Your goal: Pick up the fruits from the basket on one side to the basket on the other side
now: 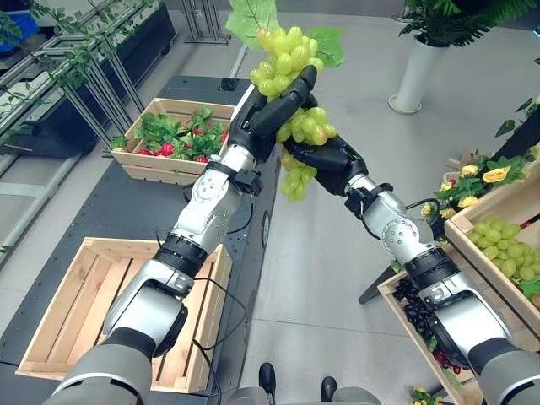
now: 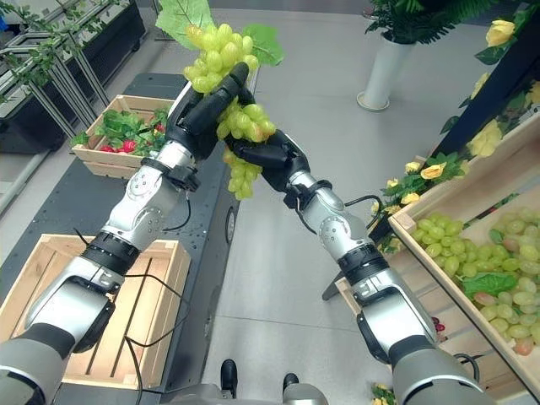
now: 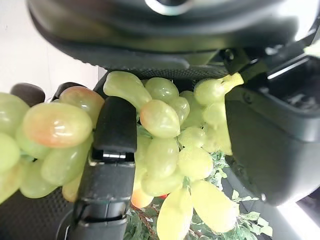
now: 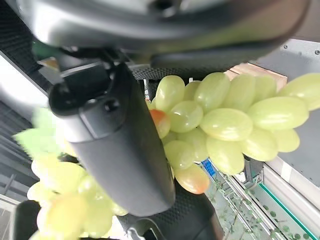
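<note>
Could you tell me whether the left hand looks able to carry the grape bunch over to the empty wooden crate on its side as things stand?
Probably yes: the left hand is curled round the grape bunch, and nothing stands above the empty wooden crate. But the right hand also grips the bunch and would likely have to let go.

grape bunch (image 1: 291, 59): middle hidden by robot hands | leaf (image 1: 250, 15): cut by top edge

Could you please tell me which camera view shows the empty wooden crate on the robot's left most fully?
The left eye view: the empty slatted wooden crate lies almost whole on the dark table, its near side crossed by the left arm. The right eye view cuts off its left part. Both wrist views look at green grapes.
</note>
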